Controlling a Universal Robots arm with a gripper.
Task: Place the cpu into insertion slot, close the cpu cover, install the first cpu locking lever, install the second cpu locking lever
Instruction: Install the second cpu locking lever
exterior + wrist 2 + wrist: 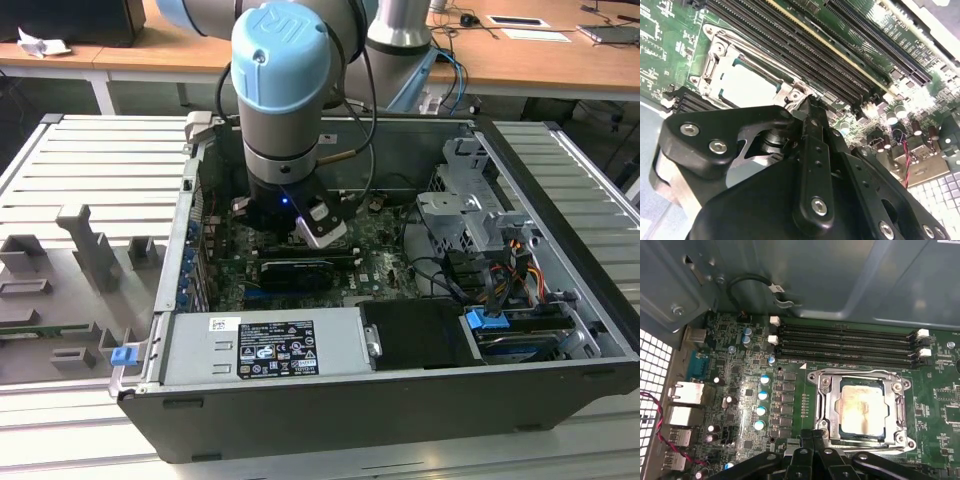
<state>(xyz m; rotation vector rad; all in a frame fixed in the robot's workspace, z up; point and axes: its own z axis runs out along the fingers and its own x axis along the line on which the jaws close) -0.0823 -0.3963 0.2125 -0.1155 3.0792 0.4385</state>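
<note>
- Because the cpu [861, 409] already lies flat inside the insertion slot [826, 412], its dull metal face is level with the silvery frame in both wrist views, and the placing step reads as done.
- The cpu cover [899, 410] lies down over the socket, its cut-out centre framing the chip, so the chip face stays exposed while its edges are clamped. Whether it is fully latched cannot be told.
- In the first wrist view the claw [812, 436] sits at the near edge of the socket frame, with its 2 fingertips drawn together and nothing visible between them. That narrow, closed form suits pressing or hooking a thin lever rather than carrying a part.
- In the second wrist view the fingertips [809, 107] point at the corner of the frame beside the memory slots [805, 50], which is where a locking lever would run. The lever itself cannot be picked out with certainty.
- In the exterior view the arm [285, 90] reaches straight down into the open computer case [560, 290], which lies on its side on the desk [60, 190], so the board faces upward for vertical access.
</note>
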